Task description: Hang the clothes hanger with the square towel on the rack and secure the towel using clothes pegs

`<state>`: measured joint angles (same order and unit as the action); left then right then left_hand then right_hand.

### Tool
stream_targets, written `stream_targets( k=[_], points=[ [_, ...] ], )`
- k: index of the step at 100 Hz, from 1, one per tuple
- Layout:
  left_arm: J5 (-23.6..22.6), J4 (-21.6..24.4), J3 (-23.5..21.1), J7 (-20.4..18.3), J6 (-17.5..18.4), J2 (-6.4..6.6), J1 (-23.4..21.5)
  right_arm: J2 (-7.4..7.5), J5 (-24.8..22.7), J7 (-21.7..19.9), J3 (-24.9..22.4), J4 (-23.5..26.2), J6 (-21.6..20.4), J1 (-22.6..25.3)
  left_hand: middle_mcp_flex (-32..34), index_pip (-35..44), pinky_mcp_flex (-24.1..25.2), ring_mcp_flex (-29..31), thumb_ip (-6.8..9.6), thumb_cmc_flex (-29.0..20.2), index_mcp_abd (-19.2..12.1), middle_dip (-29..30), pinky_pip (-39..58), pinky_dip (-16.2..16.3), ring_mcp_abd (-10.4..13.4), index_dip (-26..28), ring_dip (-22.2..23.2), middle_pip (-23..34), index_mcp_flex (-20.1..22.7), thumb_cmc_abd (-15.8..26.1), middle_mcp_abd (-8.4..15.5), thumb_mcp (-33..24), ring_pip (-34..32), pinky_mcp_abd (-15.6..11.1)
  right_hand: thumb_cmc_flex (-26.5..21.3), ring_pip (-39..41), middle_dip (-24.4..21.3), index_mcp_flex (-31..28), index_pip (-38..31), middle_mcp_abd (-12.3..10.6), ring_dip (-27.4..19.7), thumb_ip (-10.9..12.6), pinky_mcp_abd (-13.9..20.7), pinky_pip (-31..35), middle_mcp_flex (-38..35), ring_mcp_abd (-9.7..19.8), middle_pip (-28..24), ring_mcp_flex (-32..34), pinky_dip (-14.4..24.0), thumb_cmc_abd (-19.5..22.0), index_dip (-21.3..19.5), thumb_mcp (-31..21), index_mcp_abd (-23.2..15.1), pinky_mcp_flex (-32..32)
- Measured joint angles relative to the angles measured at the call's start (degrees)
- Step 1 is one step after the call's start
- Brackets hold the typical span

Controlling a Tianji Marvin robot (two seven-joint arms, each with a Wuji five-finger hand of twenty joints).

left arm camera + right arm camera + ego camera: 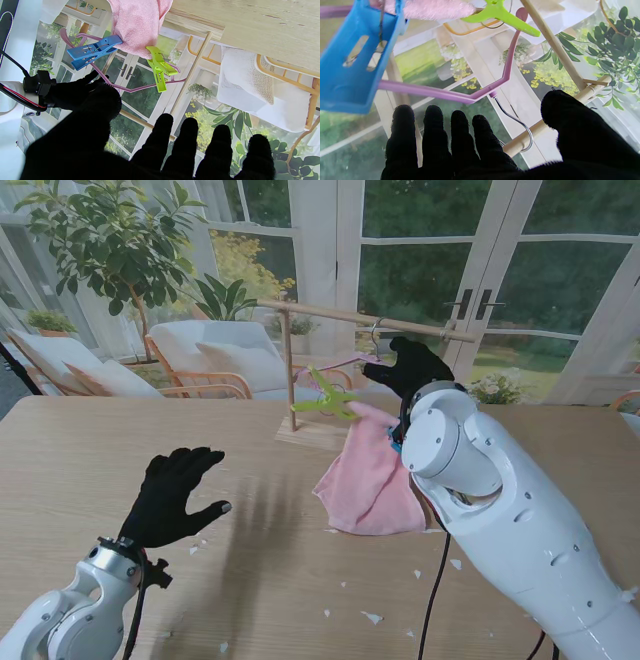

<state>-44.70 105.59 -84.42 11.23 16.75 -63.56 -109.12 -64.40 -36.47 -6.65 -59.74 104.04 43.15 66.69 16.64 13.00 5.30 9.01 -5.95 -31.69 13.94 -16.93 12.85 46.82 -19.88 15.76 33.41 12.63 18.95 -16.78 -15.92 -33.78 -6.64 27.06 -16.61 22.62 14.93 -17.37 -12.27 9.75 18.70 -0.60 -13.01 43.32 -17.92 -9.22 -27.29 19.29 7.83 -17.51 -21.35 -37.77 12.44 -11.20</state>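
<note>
Your table (120, 450) is pale wood-grain laminate. On it stands the rack (330, 314), a round wooden dowel frame. The pink terry towel (372, 475) drapes in soft folds from the thin purple plastic hanger (460, 96), whose chrome wire hook (520, 127) sits over the dowel just beyond your right hand (418, 368) fingertips (432, 117); those fingers are extended, holding nothing. Your left hand (172, 498) is spread and empty, well short of the towel. A blue peg (92, 51) and a green peg (158, 68), both ridged plastic, grip the towel's edge
</note>
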Motion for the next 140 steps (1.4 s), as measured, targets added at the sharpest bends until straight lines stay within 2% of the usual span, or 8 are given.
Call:
stream_targets(
  k=[14, 26, 46, 66, 92, 108, 124, 140],
  points=[
    [0.35, -0.15, -0.09, -0.03, 0.50, 0.00, 0.14, 0.42, -1.93, 0.12, -0.07, 2.75, 0.15, 2.65, 0.00, 0.00, 0.00, 0.00, 0.00, 0.00, 0.00, 0.00, 0.00, 0.00, 0.00, 0.00, 0.00, 0.00, 0.00, 0.00, 0.00, -0.01, 0.00, 0.00, 0.00, 0.71, 0.00, -0.58, -0.19, 0.00, 0.00, 0.00, 0.00, 0.00, -0.77, 0.00, 0.00, 0.15, 0.00, 0.00, 0.05, 0.16, 0.00, -0.74],
    [0.77, -0.17, -0.11, -0.12, 0.78, -0.01, 0.22, 0.45, -6.93, 0.72, -0.96, 5.45, -1.60, 6.42, 0.00, 0.00, 0.00, 0.00, 0.00, 0.00, 0.00, 0.00, 0.00, 0.00, 0.00, 0.00, 0.00, 0.00, 0.00, 0.00, 0.00, -0.01, 0.00, 0.00, -0.06, 1.47, 0.07, -1.32, -1.07, 0.12, 0.00, 0.00, 0.00, 0.00, -2.15, 0.00, -0.16, 1.59, 0.00, 0.00, 0.06, 0.67, 0.01, -1.33],
    [1.68, -0.14, 0.06, -0.74, 0.90, -0.01, 0.27, 0.48, -11.20, 4.86, -3.46, 10.43, -9.08, 14.52, 0.00, 0.00, 0.00, 0.00, 0.00, 0.00, 0.00, 0.00, -0.01, 0.00, 0.00, -0.01, 0.00, 0.00, 0.00, 0.00, 0.00, -0.01, 0.00, 0.00, -0.14, 2.94, 1.07, -1.43, -3.89, -0.97, 1.43, 0.00, -0.03, 0.97, -3.53, 0.05, -1.80, 2.26, 0.00, 0.65, 0.13, 1.36, -2.34, -1.40],
    [2.53, 0.25, 0.59, -1.06, 0.69, 0.01, -0.14, 0.40, -13.74, 12.97, -4.51, 14.24, -19.38, 23.61, -0.01, 0.00, 0.18, -1.30, 0.00, 0.00, 0.00, 0.00, -0.77, -0.06, 0.81, -0.04, 0.02, 0.00, 0.00, 0.07, 0.00, 0.16, 1.02, -0.81, -1.75, 2.98, 1.49, -2.81, -4.85, -2.26, 1.49, 0.00, -0.03, 1.00, -3.78, 0.14, -2.74, 2.26, 0.00, 2.61, 0.11, 2.39, -5.15, -0.66],
    [8.76, 1.55, 1.98, -2.96, -0.59, -0.03, -1.57, -0.50, -12.52, 27.29, -0.61, 12.73, -30.91, 31.44, -1.77, -0.13, 0.94, -3.32, 0.00, -0.03, -0.05, 0.68, -1.48, -1.13, 1.84, -0.07, -0.78, -0.23, -0.91, 0.84, 0.00, 1.81, 1.31, -2.27, -2.37, 1.43, 1.49, -4.04, -5.05, -2.27, 1.50, 0.00, -0.10, -0.17, -3.82, 0.18, -2.81, 2.25, 0.00, 2.63, -0.53, 1.14, -6.54, 0.06],
    [13.59, 3.13, 3.27, -4.58, -2.84, -0.09, -3.04, -1.25, -10.01, 29.79, 1.70, 9.70, -36.53, 33.92, -4.71, -0.12, 0.90, -6.26, 0.02, -0.09, -1.21, 2.02, -4.39, -6.68, 3.66, -0.70, -3.56, -0.83, -3.90, 2.96, 1.25, 3.48, 2.10, -3.93, -2.38, 0.80, 1.49, -3.15, -4.47, -2.27, 0.73, 0.00, -0.10, -1.58, -2.46, 0.25, -2.67, 0.59, 0.00, 2.73, -1.15, -3.12, -7.10, 0.30],
    [21.43, 5.89, 5.15, -5.56, -5.55, -0.29, -5.72, -1.99, -5.59, 32.23, 2.80, 6.04, -42.07, 35.66, -5.87, 0.62, 0.74, -6.56, 1.25, -0.25, -2.11, 2.75, -5.72, -12.28, 5.03, -0.88, -7.19, -3.04, -6.53, 4.34, 2.03, 5.49, 2.63, -5.16, -2.38, 0.86, 1.49, -1.94, -4.55, -2.33, 0.15, 0.99, -0.10, -2.67, -1.29, 0.70, -2.57, -0.05, 0.00, 3.41, -1.82, -5.97, -7.42, 1.39],
    [24.86, 6.11, 6.56, -5.90, -5.80, -0.84, -6.56, -2.49, -1.43, 31.49, 3.23, 2.57, -44.58, 36.39, -6.57, 0.34, 0.26, -6.57, 1.26, -0.76, -3.37, 2.76, -6.44, -16.09, 5.93, -1.41, -10.14, -5.42, -8.20, 6.50, 3.38, 8.17, 3.40, -6.74, -1.41, 0.44, 1.50, 0.42, -6.04, -4.94, -0.10, 0.99, -0.12, -4.67, 1.29, 0.96, -2.76, -2.93, 0.00, 4.15, -1.89, -5.95, -9.34, 3.06]
  ],
)
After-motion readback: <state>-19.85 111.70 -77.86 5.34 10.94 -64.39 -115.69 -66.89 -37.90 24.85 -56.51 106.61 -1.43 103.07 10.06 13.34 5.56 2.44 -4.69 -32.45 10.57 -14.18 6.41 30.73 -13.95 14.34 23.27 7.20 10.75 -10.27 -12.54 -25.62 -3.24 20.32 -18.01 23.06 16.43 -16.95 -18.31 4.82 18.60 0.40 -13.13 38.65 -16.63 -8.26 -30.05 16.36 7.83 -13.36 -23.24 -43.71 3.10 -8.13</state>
